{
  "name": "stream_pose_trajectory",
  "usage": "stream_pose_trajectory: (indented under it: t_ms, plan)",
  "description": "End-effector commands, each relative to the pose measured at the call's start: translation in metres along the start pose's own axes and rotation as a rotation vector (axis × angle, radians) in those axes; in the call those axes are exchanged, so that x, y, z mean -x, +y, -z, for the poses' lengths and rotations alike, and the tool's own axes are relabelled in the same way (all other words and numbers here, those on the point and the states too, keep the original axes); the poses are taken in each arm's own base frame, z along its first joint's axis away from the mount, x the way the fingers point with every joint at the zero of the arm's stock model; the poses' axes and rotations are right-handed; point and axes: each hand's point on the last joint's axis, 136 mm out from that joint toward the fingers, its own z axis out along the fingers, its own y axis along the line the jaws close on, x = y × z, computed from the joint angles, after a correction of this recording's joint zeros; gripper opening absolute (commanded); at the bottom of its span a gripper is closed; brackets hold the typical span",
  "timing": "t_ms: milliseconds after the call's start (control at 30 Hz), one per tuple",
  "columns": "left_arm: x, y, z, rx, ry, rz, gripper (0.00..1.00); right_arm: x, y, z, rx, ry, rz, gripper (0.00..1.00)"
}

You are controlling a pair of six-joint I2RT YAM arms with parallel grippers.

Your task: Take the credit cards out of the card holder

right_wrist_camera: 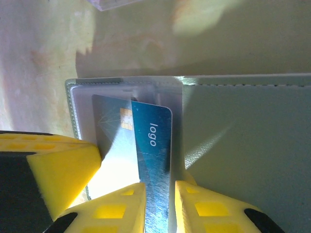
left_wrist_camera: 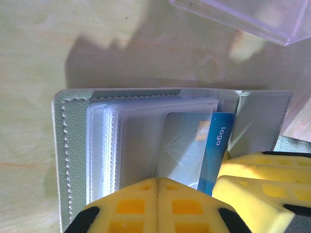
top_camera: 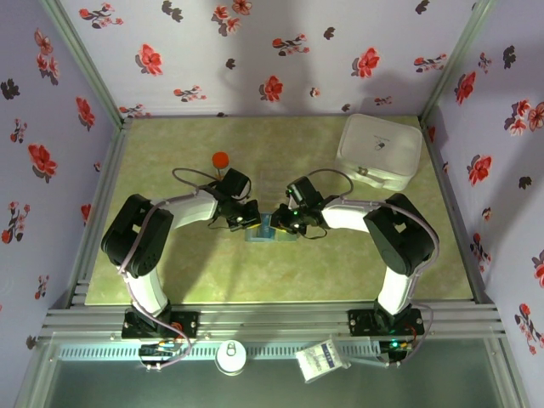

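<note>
Blue card [right_wrist_camera: 153, 141] partly out of the grey card holder [right_wrist_camera: 243, 145], at the middle of the table [top_camera: 170, 272] between the two arms.
The card's long edge sticks out of its clear sleeve [right_wrist_camera: 81, 116] into the right gripper [right_wrist_camera: 159, 199], which is still part open around it. The left gripper [left_wrist_camera: 158, 199], closed on nothing, rests on the holder's sleeves and seems to pin them. A pull sideways, out of the sleeve, looks due.

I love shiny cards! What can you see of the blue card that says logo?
The thin blue plastic card is a glossy rectangle with a rounded corner, a gold chip and the white word "logo". Part sits tucked in a clear sleeve of the open grey-green card holder; the rest sticks out. The right hand's yellow fingers stand part open around its edge.
</note>
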Motion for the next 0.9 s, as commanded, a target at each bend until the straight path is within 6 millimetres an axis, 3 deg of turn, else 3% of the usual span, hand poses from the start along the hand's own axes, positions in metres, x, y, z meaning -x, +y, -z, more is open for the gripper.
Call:
stream_pose_trajectory:
  t_ms: [0,133,600,867]
  plan:
    - [-0.008,0.018,-0.005,0.076,0.027,0.000,0.00,0.001,-0.004,0.002,-0.011,-0.013,-0.008,0.24]
    - [-0.008,0.018,-0.004,0.078,0.027,0.002,0.00,0.000,-0.008,-0.001,-0.019,-0.008,-0.017,0.24]
    - [-0.010,0.020,-0.005,0.079,0.030,0.007,0.00,0.004,0.009,-0.002,0.092,-0.018,-0.036,0.21]
    - [-0.010,0.019,-0.004,0.075,0.030,0.008,0.00,0.005,0.004,-0.001,0.097,-0.026,-0.049,0.17]
